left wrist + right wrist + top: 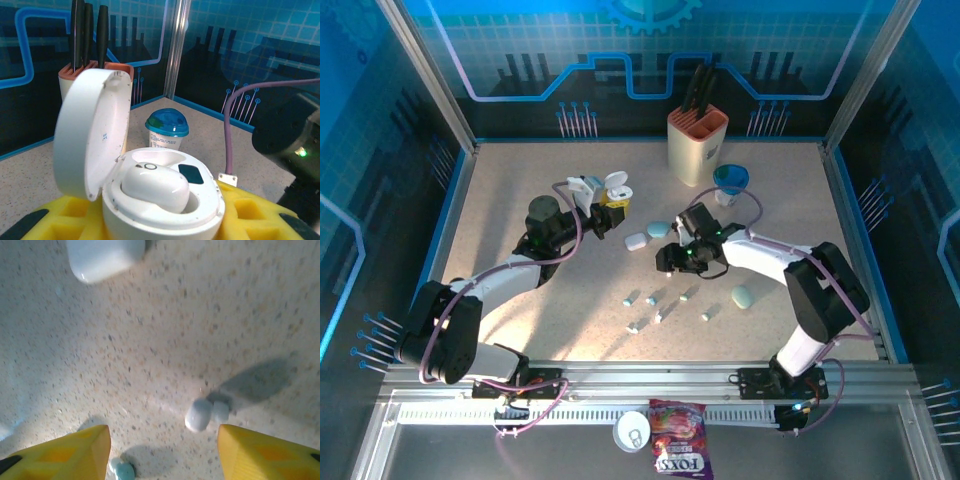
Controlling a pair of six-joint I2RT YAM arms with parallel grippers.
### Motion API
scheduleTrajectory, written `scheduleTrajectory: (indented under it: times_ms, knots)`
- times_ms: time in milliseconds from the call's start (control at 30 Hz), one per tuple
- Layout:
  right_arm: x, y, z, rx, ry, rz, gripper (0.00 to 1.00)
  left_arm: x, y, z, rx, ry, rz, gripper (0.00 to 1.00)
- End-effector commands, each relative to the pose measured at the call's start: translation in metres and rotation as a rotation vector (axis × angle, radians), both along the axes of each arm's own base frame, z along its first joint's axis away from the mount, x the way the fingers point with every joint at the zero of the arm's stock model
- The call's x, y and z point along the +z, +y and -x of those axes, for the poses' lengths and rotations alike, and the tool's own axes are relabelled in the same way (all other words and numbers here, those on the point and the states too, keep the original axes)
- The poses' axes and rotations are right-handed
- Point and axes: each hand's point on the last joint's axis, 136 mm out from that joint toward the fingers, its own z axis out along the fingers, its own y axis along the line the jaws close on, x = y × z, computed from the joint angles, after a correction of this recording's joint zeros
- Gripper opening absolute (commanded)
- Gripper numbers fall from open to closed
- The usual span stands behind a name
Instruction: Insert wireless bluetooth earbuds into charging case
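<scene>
my right gripper (163, 434) hangs low over the speckled beige tabletop (210, 315), its yellow fingers (65, 452) spread wide with nothing between them; the tiny pale stemmed plastic earbud (202, 414) i'm after lies on the table just ahead of the fingertips, off centre toward the finger on the right of the wrist view; its long axis runs roughly across that view, along the line the fingers close on, so i judge a small sideways shift and perhaps a wrist turn are needed before any descent; it looks glossy, a rounded head with a shorter stub beside it; a second pale blue earbud (123, 471) sits close by the other finger; from above, the loose buds (651, 298) lie scattered on the near side of this gripper, well apart from the left arm, so the right is nearer; the left gripper (598, 205) is clamped on the open white pebble-shaped charging case (165, 200), lid (92, 135) tipped back, one white earbud (155, 186) already seated beside what looks like a free bay.
</scene>
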Motion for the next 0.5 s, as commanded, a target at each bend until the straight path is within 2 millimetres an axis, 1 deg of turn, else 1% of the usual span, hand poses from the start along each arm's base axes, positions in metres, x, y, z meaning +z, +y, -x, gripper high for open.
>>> scheduleTrajectory:
  times_ms: [0,100,200,333,467]
  knots:
    - [-0.005,0.003,-0.015,0.055,0.002,0.013,0.6,0.012,-0.004,0.001,-0.019,-0.044,0.012,0.36]
    - [-0.017,0.008,-0.024,0.063,0.025,0.003,0.61,0.012,-0.003,0.002,-0.016,-0.044,0.011,0.36]
    - [-0.028,0.012,-0.028,0.062,0.06,-0.041,0.6,0.014,-0.003,0.001,-0.009,-0.05,0.013,0.36]
    - [-0.035,0.01,-0.019,0.061,0.087,-0.049,0.6,0.02,-0.003,0.001,-0.01,-0.062,0.021,0.36]
    - [-0.04,0.005,-0.002,0.045,0.125,-0.084,0.59,0.019,-0.003,-0.001,-0.005,-0.064,0.014,0.36]
